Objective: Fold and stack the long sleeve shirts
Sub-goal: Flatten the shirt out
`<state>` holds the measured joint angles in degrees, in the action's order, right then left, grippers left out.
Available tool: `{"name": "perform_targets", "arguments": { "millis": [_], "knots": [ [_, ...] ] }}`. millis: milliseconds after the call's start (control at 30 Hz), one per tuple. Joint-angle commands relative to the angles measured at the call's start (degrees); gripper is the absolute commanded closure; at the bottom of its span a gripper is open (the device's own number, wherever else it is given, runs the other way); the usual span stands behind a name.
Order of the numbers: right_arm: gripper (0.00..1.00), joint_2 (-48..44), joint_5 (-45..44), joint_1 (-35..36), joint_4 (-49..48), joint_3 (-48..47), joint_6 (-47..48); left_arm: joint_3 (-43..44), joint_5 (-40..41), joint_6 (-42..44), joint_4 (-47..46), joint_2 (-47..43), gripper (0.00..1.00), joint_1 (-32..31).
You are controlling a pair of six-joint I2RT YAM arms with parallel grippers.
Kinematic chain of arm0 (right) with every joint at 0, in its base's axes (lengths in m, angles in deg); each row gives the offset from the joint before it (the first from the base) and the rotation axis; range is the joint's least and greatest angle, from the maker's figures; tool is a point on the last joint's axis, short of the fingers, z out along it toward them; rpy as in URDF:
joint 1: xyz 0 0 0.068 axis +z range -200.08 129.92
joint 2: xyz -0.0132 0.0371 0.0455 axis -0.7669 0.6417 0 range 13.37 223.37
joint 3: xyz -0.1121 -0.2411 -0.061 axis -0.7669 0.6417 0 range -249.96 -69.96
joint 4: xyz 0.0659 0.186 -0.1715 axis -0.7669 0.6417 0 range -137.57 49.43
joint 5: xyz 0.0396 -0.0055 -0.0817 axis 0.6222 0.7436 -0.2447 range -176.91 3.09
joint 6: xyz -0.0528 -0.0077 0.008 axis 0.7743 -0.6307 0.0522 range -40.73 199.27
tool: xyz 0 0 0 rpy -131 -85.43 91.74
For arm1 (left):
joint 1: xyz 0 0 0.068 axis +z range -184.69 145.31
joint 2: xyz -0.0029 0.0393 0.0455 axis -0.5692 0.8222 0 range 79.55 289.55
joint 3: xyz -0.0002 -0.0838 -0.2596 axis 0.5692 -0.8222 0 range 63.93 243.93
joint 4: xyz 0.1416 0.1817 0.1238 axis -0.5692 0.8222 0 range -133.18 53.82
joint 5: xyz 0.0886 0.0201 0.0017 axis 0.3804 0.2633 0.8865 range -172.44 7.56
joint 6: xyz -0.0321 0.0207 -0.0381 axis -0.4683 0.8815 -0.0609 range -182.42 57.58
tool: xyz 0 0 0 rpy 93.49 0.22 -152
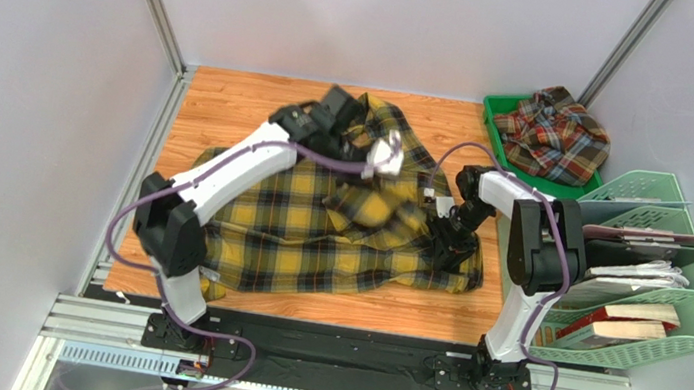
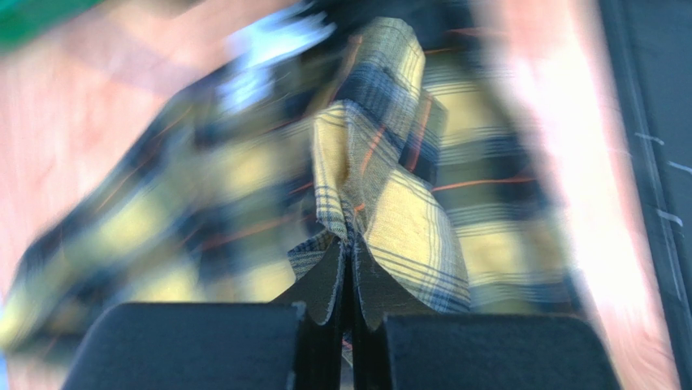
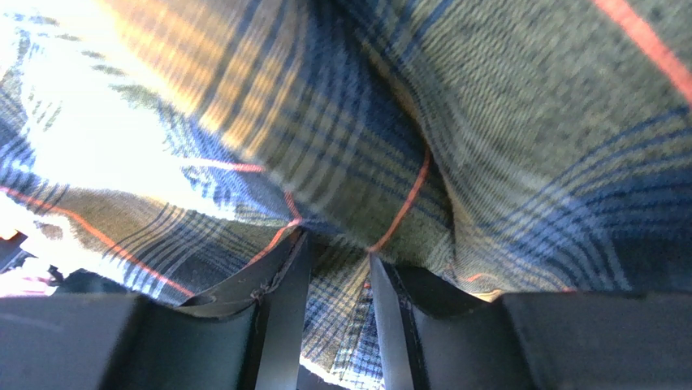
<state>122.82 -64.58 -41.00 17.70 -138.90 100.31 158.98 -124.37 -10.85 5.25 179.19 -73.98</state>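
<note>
Yellow-and-black plaid shirt (image 1: 315,236) lies rumpled, left claw (image 2: 351,244) and right claw (image 3: 333,253) each pinching a fold.

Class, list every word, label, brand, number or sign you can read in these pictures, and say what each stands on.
None can be read.
Books and papers in the green file rack show nothing legible at this size.
The yellow and black shirt and the rust-red shirt show only plaid, no legible label.
</note>
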Motion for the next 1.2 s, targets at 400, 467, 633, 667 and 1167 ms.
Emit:
{"name": "perform_targets", "arguments": {
  "millis": [400, 467, 633, 667, 1167],
  "knots": [
    [0.45, 1.8, 2.3, 2.3, 0.2, -17.1, -0.7, -0.6, 13.0, -19.6, 8.1, 8.6, 0.31, 34.9],
    [0.45, 4.6, 1.1, 3.6, -0.2, -18.1, -1.3, -2.7, 16.2, -19.3, 10.5, 8.6, 0.31, 37.9],
    [0.45, 9.4, -2.1, 4.5, -2.0, -19.1, -2.8, -5.7, 22.5, -18.4, 15.5, 10.6, 0.32, 40.9],
    [0.45, 10.9, -2.4, 4.5, -2.0, -19.9, -2.8, -5.7, 24.0, -18.2, 16.5, 11.5, 0.35, 41.3],
    [0.51, 30.6, -3.6, 3.5, 3.5, -45.8, -5.1, 40.9, 36.6, -17.8, 36.1, 49.0, 0.67, 44.2]
  ]
}}
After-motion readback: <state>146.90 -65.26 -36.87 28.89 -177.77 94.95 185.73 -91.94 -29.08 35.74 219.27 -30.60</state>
